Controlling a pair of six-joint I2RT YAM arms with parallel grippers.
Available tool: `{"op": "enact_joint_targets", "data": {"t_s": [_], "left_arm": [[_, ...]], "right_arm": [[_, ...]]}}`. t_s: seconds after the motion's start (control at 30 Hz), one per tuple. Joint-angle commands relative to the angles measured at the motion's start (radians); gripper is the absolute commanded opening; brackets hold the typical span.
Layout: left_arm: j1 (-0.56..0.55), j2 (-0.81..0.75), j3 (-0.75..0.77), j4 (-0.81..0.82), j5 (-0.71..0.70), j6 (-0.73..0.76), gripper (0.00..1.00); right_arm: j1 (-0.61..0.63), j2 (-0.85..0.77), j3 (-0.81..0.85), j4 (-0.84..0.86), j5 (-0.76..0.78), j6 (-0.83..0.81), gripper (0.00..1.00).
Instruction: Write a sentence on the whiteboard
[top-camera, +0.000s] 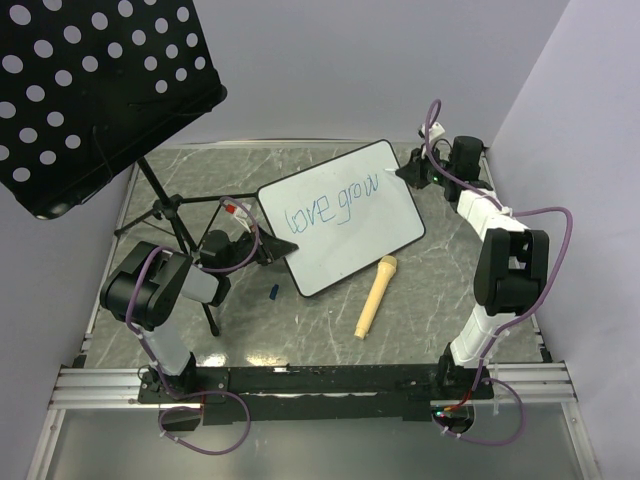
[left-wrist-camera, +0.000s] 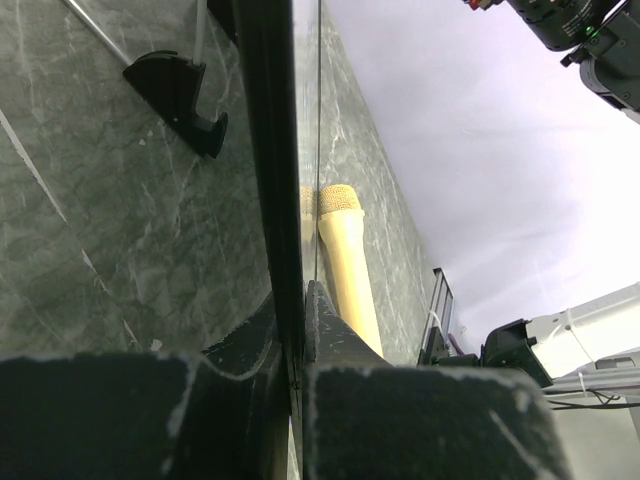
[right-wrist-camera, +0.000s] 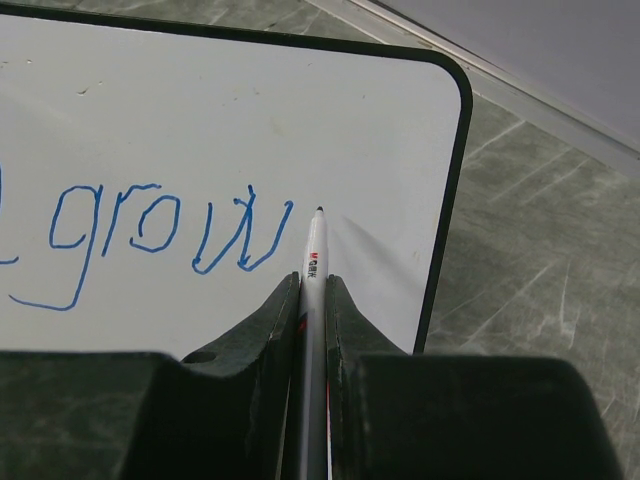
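Grey marbled table (top-camera: 430, 290), pale walls all round, and a black holed stand (top-camera: 90, 90) looming at the far left. The marker (right-wrist-camera: 316, 245) is pinched nearly level between the narrow jaws of the right gripper (right-wrist-camera: 312, 292). Its tip sits at the surface or just off it, I can't tell which, right after the "w". The sentence (top-camera: 330, 205) so far reads "love grow" in thin blue. It runs across the whiteboard (right-wrist-camera: 200, 110), which lies askew mid-table, its near left edge clamped by the closed left gripper (left-wrist-camera: 294, 305). A cream microphone (top-camera: 373, 297) lies just beside the board's near edge. To my eye little white is left before the right rim, so the next letter wants small, light strokes. Further words belong on a fresh line below, with the left grip firm so the board doesn't skid.
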Motion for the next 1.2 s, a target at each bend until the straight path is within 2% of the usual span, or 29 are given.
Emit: {"op": "enact_joint_targets", "data": {"t_s": [0.0, 1.17], "left_arm": [[-0.004, -0.021, 0.015, 0.243, 0.059, 0.022, 0.01], [-0.007, 0.005, 0.023, 0.243, 0.066, 0.028, 0.01]], "right_arm": [[-0.007, -0.01, -0.011, 0.059, -0.008, -0.001, 0.0], [0.015, 0.071, 0.044, 0.005, -0.001, -0.02, 0.0]]}}
